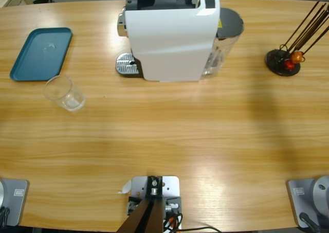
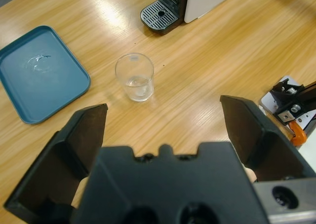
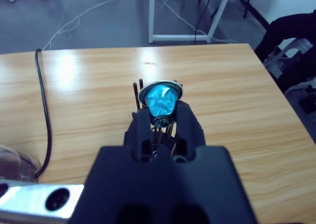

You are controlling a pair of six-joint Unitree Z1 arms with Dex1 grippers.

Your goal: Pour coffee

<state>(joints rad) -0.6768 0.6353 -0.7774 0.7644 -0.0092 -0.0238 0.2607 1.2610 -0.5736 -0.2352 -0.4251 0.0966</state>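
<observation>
Near the bench's [image 1: 205, 135] left edge, a clear empty-looking glass tumbler [image 1: 64, 93] stands beside a teal plastic tray [image 1: 41, 53]; no coffee shows. Left gripper [image 2: 163, 130] jaws spread wide above it. Right gripper [image 3: 162, 116] jaws pinch a blue foil capsule [image 3: 161, 99]. The white coffee machine [image 1: 169, 37] bears no readable writing.

Glass [image 1: 64, 93] sits on the table [image 1: 180, 135] just in front of the tray [image 1: 41, 53], coffee machine [image 1: 172, 35] behind at centre, capsule rack [image 1: 284, 60] far off right.
</observation>
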